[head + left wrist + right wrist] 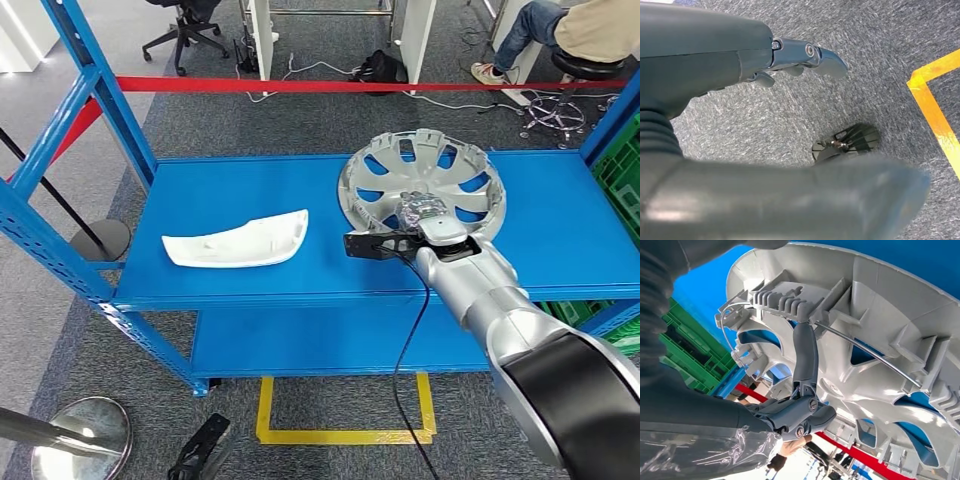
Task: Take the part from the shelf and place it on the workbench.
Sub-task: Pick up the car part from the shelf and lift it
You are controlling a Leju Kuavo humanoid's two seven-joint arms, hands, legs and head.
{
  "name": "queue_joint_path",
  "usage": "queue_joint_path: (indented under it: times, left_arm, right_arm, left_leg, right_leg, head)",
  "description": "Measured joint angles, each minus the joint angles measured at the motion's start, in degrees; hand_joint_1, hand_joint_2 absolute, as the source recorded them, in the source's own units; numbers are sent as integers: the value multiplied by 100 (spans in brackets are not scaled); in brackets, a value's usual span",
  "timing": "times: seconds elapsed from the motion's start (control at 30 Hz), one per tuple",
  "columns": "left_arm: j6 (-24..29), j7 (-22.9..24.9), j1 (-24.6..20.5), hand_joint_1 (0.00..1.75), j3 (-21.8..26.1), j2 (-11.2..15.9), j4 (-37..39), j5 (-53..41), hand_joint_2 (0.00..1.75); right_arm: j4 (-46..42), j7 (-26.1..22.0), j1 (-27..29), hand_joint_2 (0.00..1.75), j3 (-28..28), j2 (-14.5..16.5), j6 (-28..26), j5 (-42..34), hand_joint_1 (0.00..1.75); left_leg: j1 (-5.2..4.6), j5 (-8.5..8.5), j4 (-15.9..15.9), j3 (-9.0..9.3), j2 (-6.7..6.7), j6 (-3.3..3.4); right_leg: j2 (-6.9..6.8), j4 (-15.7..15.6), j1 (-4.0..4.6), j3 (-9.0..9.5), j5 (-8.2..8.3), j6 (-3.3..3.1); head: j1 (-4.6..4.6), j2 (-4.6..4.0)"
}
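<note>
2 parts lie on the blue shelf (pixel 226 190); the right hand (pixel 423 215) grips the near rim of the silver hubcap (pixel 423 180). Lift it level, keeping the grip firm. The left hand (pixel 806 55) hangs released.

silver spoked hubcap (pixel 423 180); white trim part (pixel 238 240); blue shelf (pixel 226 190)

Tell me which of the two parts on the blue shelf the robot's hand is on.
The round silver wheel cover, on the shelf's right side; the right hand grips its near rim. The long white curved part lies apart to the left, untouched.
</note>
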Motion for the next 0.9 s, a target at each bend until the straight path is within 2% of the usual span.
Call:
queue_joint_path:
  times: [0.13, 0.67, 0.9]
  left_arm:
    - [-27, 36, -1, 0, -4, 0, 0, -3, 0]
    - [-43, 154, -35, 0, -98, -48, 0, -77, 0]
    - [-45, 154, -34, 0, -98, -48, 0, -77, 0]
  right_arm:
    - [1, 24, -3, 175, 0, 0, 45, 10, 0]
    - [93, 162, -77, 175, 13, 4, 1008, 64, 0]
    - [94, 128, -99, 175, 13, 4, 1111, 61, 0]
  left_leg:
    - [0, 0, 0, 0, 0, 0]
    - [0, -1, 0, 25, -1, 0]
    - [0, 0, 0, 32, -1, 0]
  right_leg:
    - [0, 0, 0, 0, 0, 0]
    - [-1, -4, 0, 23, -4, -3]
    - [-1, -4, 0, 31, 1, 2]
  head:
    - [-1, 0]
    - [1, 0]
    - [1, 0]
